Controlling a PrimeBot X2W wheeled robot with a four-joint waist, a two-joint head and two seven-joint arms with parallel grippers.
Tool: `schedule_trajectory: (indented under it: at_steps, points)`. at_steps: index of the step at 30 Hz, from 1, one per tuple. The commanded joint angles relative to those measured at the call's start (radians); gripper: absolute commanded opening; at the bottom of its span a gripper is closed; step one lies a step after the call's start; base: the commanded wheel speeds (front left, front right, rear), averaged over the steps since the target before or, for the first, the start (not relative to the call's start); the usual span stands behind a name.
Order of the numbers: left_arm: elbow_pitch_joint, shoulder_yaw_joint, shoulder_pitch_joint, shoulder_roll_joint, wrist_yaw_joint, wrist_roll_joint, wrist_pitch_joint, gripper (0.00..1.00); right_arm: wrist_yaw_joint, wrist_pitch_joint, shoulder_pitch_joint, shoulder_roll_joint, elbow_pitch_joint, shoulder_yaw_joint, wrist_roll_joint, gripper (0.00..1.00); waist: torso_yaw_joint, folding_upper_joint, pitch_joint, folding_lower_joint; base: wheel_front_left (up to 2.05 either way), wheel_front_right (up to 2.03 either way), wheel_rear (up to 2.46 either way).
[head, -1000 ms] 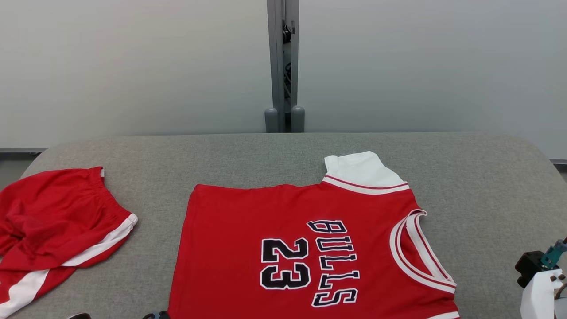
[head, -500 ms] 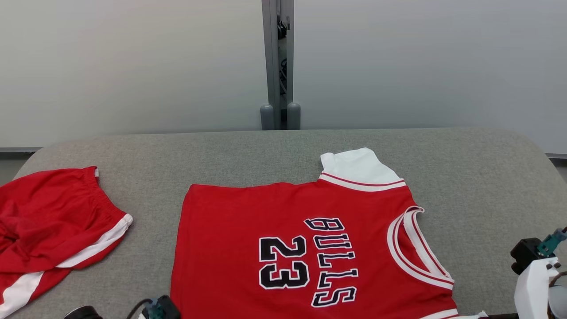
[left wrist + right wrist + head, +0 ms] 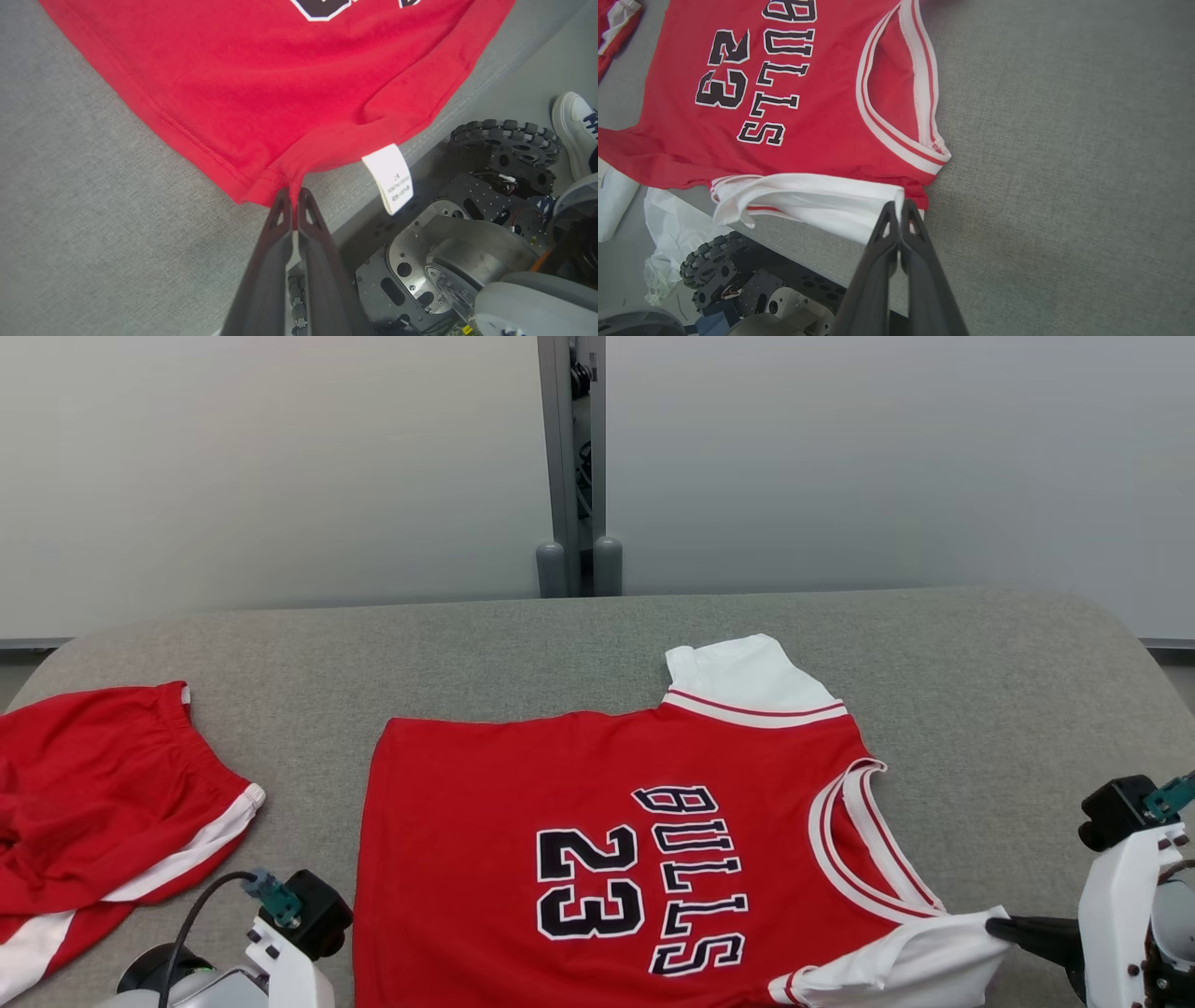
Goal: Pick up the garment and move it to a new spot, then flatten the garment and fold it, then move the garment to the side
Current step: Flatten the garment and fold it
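Observation:
The garment [image 3: 467,821] is a red jersey printed "BULLS 23" with white sleeves, lying front up on the grey padded table [image 3: 980,709], collar toward the right. Its near edge is held up along the table's front. My left gripper [image 3: 290,199] is shut on the jersey's [image 3: 261,70] red hem corner at the table's front edge, beside a white care label [image 3: 391,179]. My right gripper [image 3: 900,210] is shut on the near white sleeve [image 3: 808,196]. In the head view the right gripper [image 3: 1001,928] pinches that sleeve at the lower right.
Crumpled red shorts [image 3: 103,803] with a white stripe lie at the table's left end. Behind the table stand pale partition panels with a grey post [image 3: 569,467]. Below the front edge are the robot's base wheel [image 3: 504,135], a person's white shoe [image 3: 572,126] and a white bag [image 3: 672,224].
The head camera has shifted, so the whole picture moved. Both wrists have come up into the picture, and the near white sleeve now shows at the lower right, pinched in the right fingers.

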Motion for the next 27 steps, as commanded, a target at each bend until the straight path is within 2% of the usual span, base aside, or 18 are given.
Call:
schedule_trajectory:
  at_steps: [1, 9, 27]
  points:
    - [0.008, 0.014, -0.015, -0.005, -0.006, -0.019, -0.008, 0.0, 0.0, -0.019, -0.013, 0.01, 0.002, -0.01, -0.011, 0.0, -0.003, 0.0, 0.005, 0.0, 0.0, 0.0, 0.0]
    - [0.061, 0.073, -0.033, -0.053, -0.014, -0.078, -0.074, 0.0, 0.0, -0.082, -0.039, 0.046, 0.024, -0.028, -0.061, 0.0, -0.012, 0.0, 0.032, 0.0, 0.0, 0.0, 0.0]
    - [0.313, 0.095, -0.118, -0.179, -0.001, 0.007, -0.2, 0.0, 0.0, -0.239, -0.115, 0.128, 0.132, -0.019, -0.174, 0.0, -0.011, 0.0, 0.106, 0.0, 0.0, 0.0, 0.0]
